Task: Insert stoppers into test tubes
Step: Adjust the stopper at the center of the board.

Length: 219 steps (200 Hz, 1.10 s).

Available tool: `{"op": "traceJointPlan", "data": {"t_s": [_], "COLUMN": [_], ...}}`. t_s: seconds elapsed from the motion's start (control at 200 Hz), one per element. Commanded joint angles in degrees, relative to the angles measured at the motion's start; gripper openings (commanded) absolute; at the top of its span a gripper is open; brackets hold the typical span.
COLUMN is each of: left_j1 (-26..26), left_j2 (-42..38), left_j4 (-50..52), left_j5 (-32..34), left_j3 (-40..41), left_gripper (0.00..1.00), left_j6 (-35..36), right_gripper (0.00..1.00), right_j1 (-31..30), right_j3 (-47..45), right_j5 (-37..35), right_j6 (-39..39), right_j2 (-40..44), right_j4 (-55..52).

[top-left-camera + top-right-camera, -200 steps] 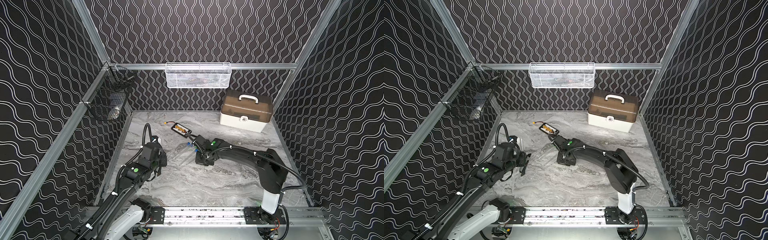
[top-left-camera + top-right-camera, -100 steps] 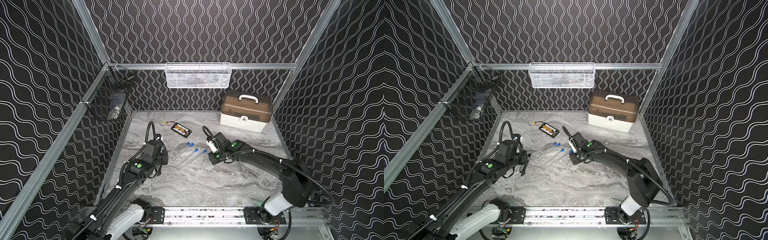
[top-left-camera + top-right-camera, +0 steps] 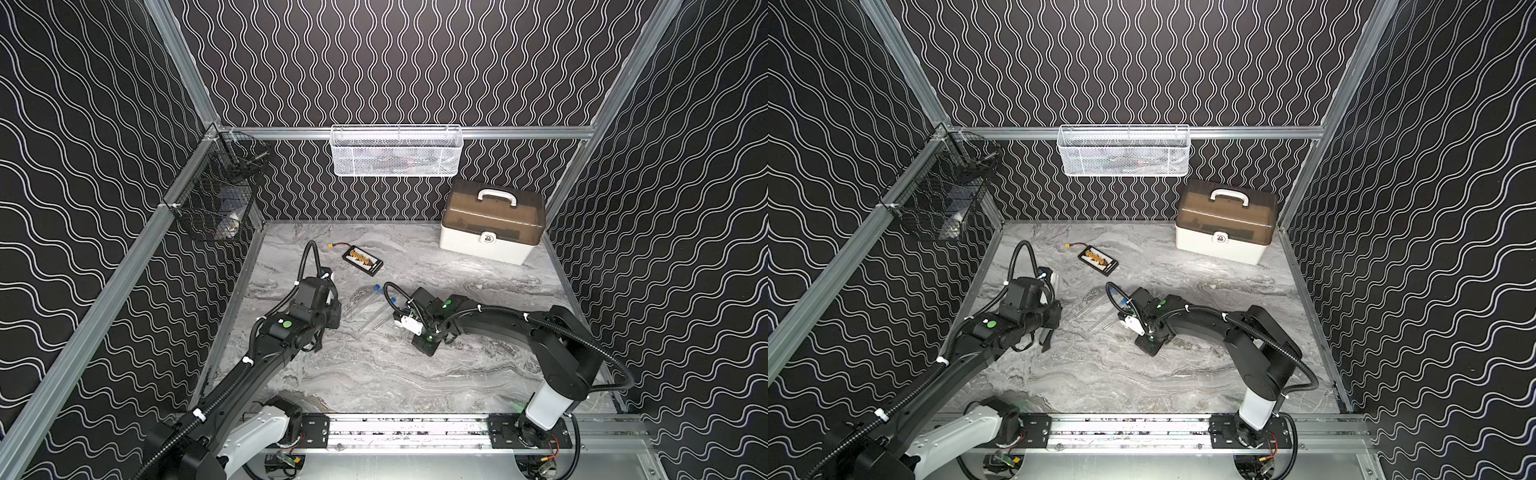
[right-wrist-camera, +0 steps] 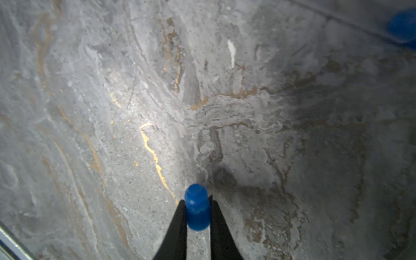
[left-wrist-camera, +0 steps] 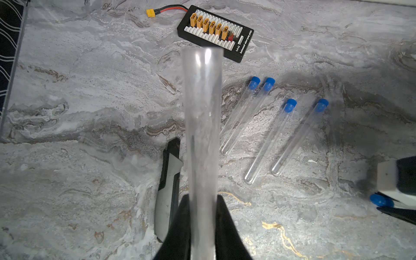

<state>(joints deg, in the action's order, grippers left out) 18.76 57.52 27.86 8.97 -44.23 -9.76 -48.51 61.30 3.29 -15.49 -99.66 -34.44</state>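
Left pincer (image 5: pixel 202 200) clamps an open test tube (image 5: pixel 202 112) above the desk (image 5: pixel 78 112). Beside it four stoppered tubes (image 5: pixel 270 139) lie finished. Right pincer (image 4: pixel 198 201) pinches a blue stopper (image 4: pixel 196 209), seemingly the last pair to join. Since a second ago it has drawn back from the lying tubes.

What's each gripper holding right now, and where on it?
Left gripper: an unstoppered tube, pinched across its body, far back from the open mouth. Right gripper: a blue stopper, pinched by its sides, one end poking past the fingertips.
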Motion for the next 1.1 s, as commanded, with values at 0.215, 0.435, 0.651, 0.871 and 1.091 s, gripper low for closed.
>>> {"op": "traceJointPlan", "data": {"t_s": [0.215, 0.435, 0.651, 0.871, 1.091], "left_j1": [-0.1, -0.1, -0.1, 0.0, 0.0], "left_j2": [0.3, 0.8, 0.9, 0.8, 1.0], "left_j4": [-3.2, -3.7, -3.7, -3.9, -3.9], "left_j5": [-1.7, -1.9, -2.2, -2.2, -2.4], "left_j3": [-0.2, -0.1, -0.1, -0.1, 0.1], "left_gripper": [0.0, 0.0, 0.0, 0.0, 0.0], "left_j6": [5.8, 6.2, 6.8, 6.9, 6.9], "right_gripper": [0.21, 0.3, 0.37, 0.37, 0.37], "right_j1": [-0.1, -0.2, -0.2, -0.1, -0.2], "right_j3": [-0.6, -1.4, -3.6, -5.0, -6.6], "right_j5": [1.9, 1.6, 2.8, 3.0, 2.9], "right_j6": [-5.7, -7.2, -10.2, -10.1, -10.1], "right_j2": [-2.2, -2.0, 0.2, 0.9, 1.5], "right_j4": [-0.4, 0.2, 2.3, 4.0, 5.8]}}
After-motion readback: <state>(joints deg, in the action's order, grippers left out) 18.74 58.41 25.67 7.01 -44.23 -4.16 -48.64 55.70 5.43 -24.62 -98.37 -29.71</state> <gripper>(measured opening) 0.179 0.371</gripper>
